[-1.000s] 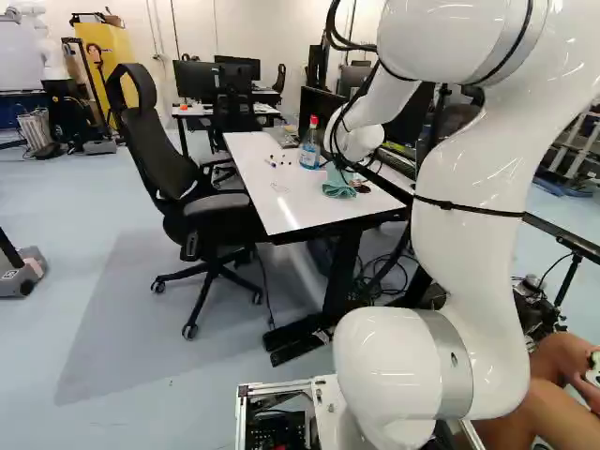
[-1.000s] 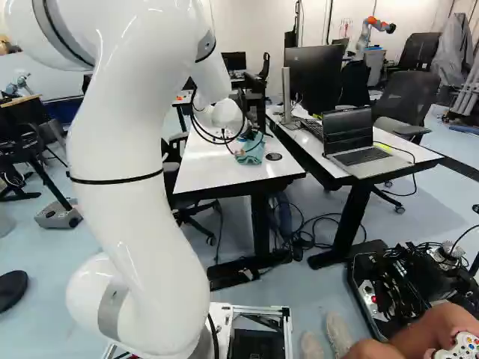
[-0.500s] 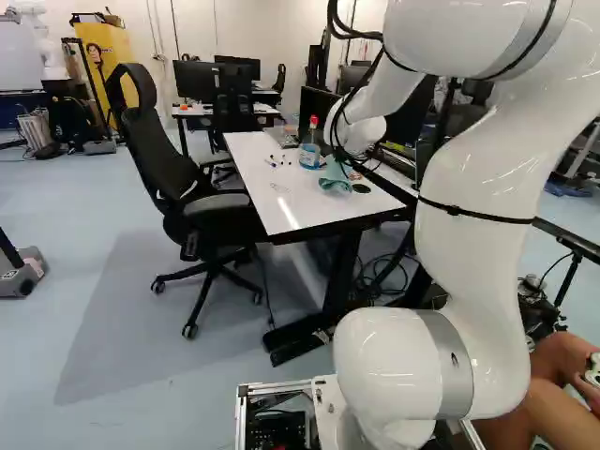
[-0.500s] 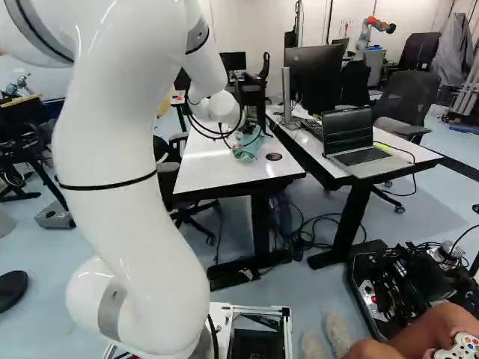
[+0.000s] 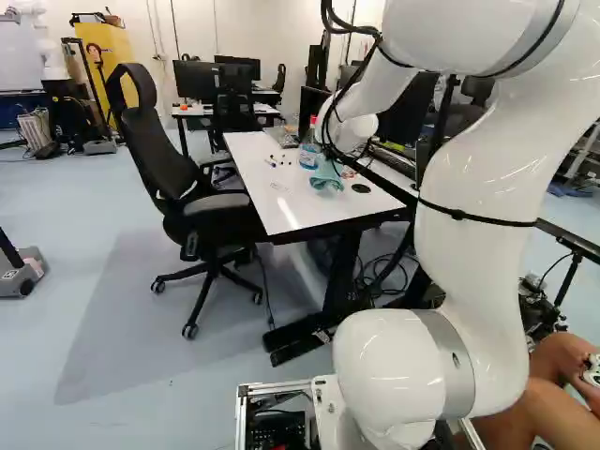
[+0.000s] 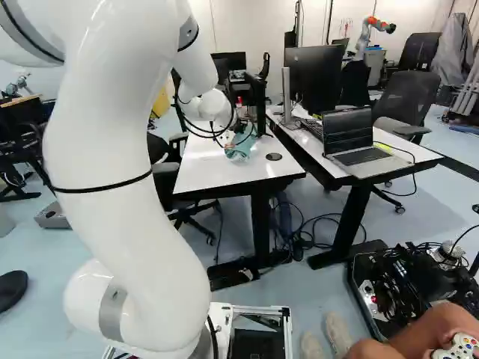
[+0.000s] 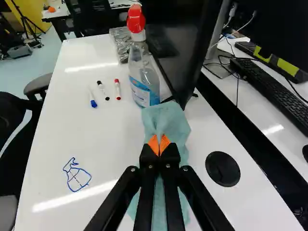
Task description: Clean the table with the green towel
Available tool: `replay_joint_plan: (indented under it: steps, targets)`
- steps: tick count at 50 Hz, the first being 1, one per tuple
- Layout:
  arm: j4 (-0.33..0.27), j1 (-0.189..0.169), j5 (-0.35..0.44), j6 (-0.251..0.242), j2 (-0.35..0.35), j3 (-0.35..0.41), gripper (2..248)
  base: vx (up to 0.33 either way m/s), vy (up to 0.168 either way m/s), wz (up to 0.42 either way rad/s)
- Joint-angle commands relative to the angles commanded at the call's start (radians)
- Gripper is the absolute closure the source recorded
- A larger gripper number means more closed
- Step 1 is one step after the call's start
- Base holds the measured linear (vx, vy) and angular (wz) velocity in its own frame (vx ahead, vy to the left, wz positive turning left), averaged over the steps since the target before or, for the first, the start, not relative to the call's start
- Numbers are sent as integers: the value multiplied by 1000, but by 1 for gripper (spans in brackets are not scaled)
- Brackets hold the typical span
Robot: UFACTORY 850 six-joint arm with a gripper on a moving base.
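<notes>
We have the green towel (image 7: pixel 166 118) bunched on the worktop (image 7: pixel 110 139), fingers (image 7: pixel 152 144) pinched on it, orange pads nearly meeting. Clear bottle (image 7: pixel 144 79) stands upright just past the towel: red cap, blue label, fill level we can't tell. Blue drawing (image 7: pixel 77 177) and three markers (image 7: pixel 117 89) nearby.

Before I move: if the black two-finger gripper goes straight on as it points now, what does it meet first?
The gripper would probably meet the far part of the held green cloth towel, then the white tabletop; the clear red-capped bottle stands just beyond. Depth is unclear.
</notes>
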Motion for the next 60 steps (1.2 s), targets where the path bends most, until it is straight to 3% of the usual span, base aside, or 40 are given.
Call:
replay_joint_plan:
  steps: [34, 60]
  targets:
    - [-15, 95, -4, 0, -26, -31, 227, 0, 0, 0]
    - [3, 141, -42, 0, -83, -98, 227, 0, 0, 0]
